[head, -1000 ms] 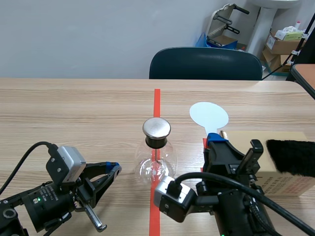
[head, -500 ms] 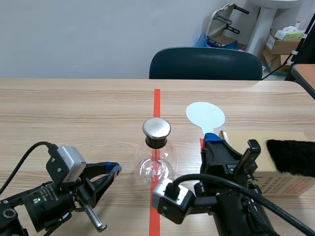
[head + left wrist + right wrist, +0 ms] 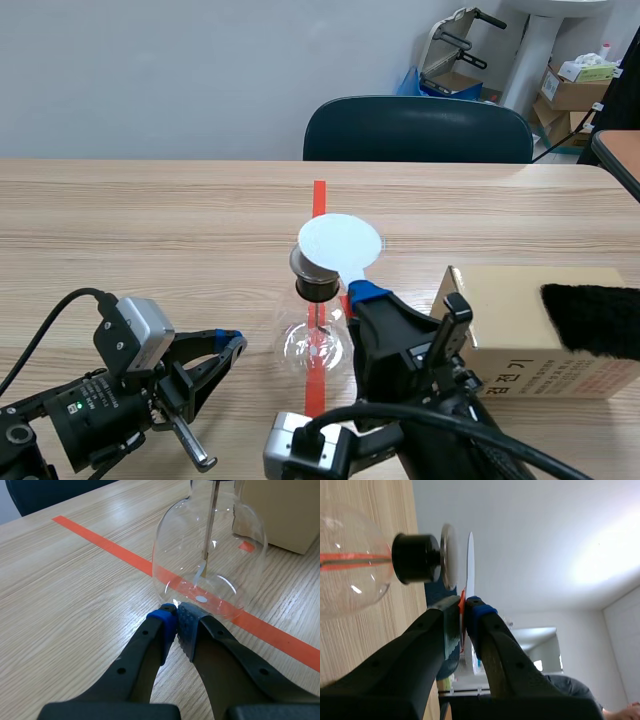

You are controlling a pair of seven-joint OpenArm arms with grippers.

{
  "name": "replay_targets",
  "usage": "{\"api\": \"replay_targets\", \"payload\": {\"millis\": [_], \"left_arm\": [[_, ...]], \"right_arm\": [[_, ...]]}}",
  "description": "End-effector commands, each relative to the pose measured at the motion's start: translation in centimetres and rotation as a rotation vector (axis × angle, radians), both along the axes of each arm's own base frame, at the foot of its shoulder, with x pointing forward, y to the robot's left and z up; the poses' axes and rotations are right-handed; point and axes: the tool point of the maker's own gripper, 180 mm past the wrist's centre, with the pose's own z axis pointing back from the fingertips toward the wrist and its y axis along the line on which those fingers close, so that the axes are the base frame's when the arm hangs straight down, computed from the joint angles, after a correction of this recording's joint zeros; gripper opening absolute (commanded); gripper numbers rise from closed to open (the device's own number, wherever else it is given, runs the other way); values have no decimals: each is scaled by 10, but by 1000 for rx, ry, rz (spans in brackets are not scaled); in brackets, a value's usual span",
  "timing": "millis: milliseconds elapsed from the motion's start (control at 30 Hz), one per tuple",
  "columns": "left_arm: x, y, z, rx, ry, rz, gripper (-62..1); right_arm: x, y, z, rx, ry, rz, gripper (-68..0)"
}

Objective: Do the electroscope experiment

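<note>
Scene view | right gripper (image 3: 366, 292) clamps white disc (image 3: 340, 243) over electroscope cap (image 3: 448, 555), perhaps touching | left gripper (image 3: 175, 622) closed, empty | next: ease disc onto cap.

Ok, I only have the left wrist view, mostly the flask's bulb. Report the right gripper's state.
Observer: The right gripper is shut on the handle of a white disc.
Operator: Give me the disc's place against the flask.
Observer: It hangs over the flask's metal cap; the right wrist view shows a gap between them.
Operator: Now say what's on the box.
Observer: A black fur piece lies on top of the box, at the end away from the flask.
</note>
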Motion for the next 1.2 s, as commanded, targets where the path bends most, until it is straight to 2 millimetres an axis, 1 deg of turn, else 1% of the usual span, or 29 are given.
{"api": "replay_targets", "payload": {"millis": [0,200,700,800,900,1167], "left_arm": [[1,-5,8,-26,-18,-5,-565],[1,-5,8,-26,-18,-5,-565],[1,-5,8,-27,-18,-5,-565],[1,-5,8,-27,-18,-5,-565],[1,-5,8,-27,-18,-5,-565],[1,-6,8,-27,-18,-5,-565]], "right_arm": [[4,2,11,8,-43,14,-658],[-2,11,12,6,-48,73,-658],[-2,10,12,6,-47,68,-658],[1,6,11,7,-45,36,-658],[7,-3,11,9,-41,-22,-658],[22,-38,9,17,-25,-230,-658]]}}
